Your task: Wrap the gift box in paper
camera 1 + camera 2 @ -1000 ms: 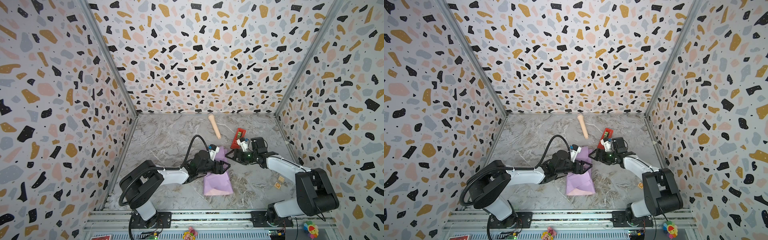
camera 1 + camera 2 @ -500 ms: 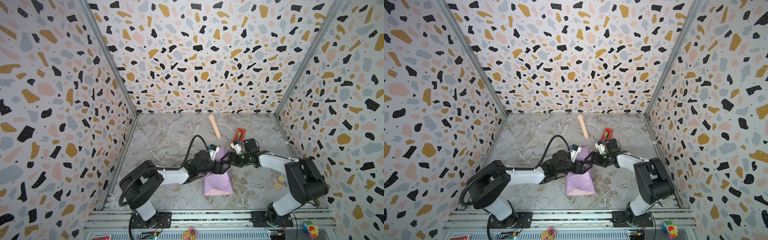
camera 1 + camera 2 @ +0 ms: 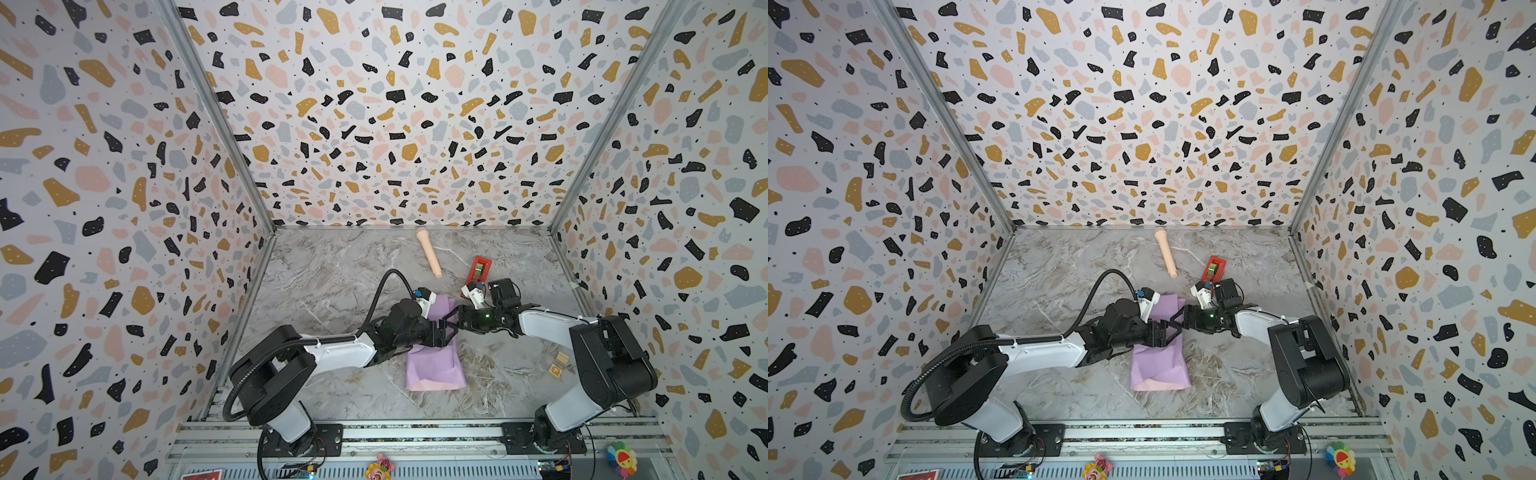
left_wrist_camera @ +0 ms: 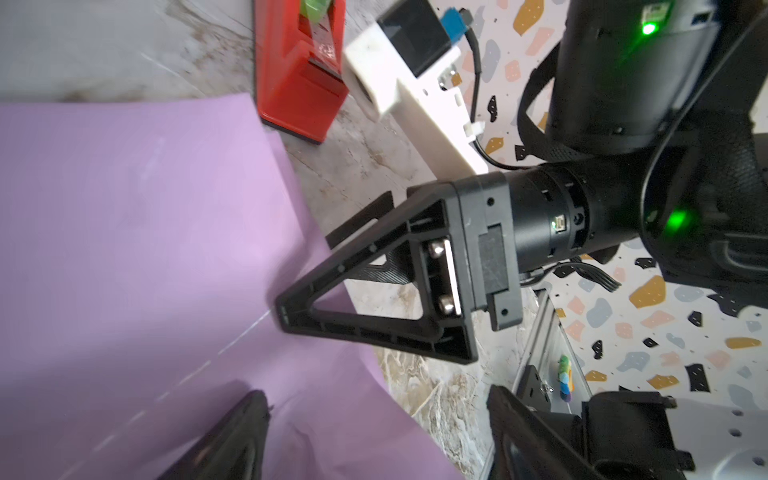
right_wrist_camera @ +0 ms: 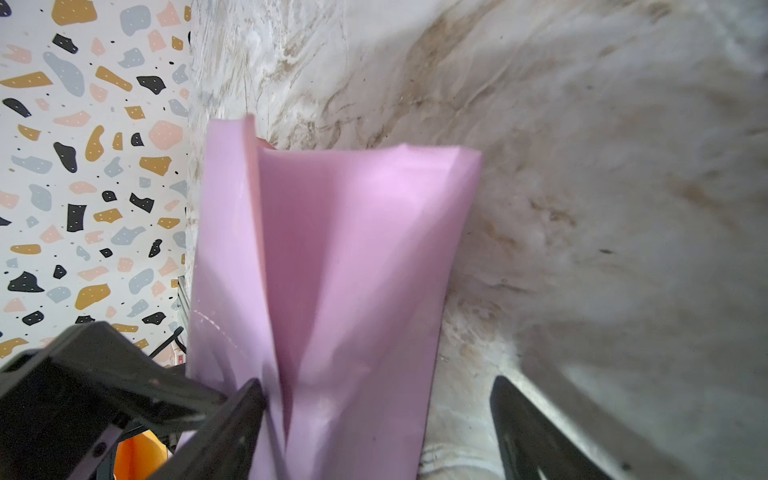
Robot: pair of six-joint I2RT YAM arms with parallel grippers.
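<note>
Gripper jaws are apart on both arms: left gripper [image 3: 445, 336] and right gripper [image 3: 453, 319] meet over the middle of the paper [image 3: 436, 370]; its loose flaps likely need pinning flat there before taping

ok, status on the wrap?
Both open: left gripper, right gripper, tips at the paper. Paper folded lilac-out; gift box not visible. Tape dispenser nearby, not blocking.

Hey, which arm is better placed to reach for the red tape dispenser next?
Right, most likely. The tape dispenser stands on the right side of the table, just behind the right gripper, which is open. The left gripper, also open, sits over the folded paper and would have to reach past it.
</note>
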